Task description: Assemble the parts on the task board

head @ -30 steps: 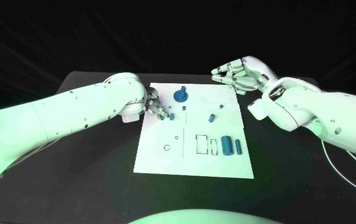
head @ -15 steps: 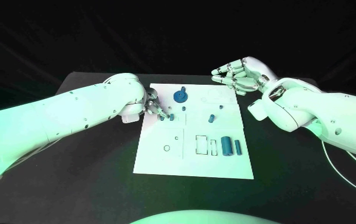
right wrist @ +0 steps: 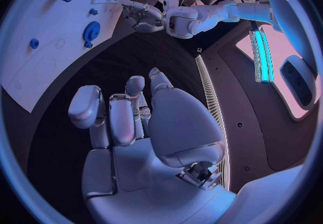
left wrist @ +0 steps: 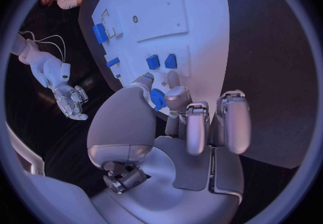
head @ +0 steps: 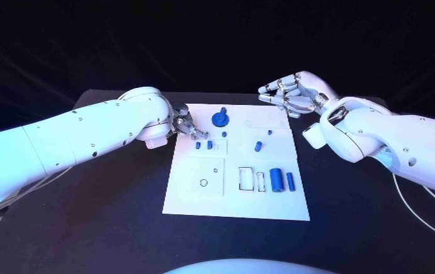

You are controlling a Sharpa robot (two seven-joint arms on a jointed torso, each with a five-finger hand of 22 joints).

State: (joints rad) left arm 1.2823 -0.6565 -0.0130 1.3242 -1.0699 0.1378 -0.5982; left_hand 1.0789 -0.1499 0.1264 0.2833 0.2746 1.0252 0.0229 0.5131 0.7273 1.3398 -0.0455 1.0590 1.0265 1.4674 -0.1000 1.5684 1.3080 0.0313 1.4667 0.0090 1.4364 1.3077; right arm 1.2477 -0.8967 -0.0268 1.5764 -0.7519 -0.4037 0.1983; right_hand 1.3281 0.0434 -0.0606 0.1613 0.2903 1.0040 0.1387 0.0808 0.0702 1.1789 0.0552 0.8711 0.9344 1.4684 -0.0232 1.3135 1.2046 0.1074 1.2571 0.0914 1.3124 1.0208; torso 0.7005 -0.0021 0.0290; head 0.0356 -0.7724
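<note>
At the near end of the white task board, on the black table, we see bare plate, then two upright blue cylinders side by side, just beside a pair of outlined rectangular slots, and a small ring mark further left. Past these, a small blue peg lies near the board's middle, and two short blue blocks sit close together toward the left edge. Right beside them the left hand reaches in over the board's edge; in the left wrist view we see it holding nothing between its fingertips. Further on, a blue gear sits near the far edge. Beyond the board's far right corner, the right hand hovers with its fingers curled in, holding nothing.
</note>
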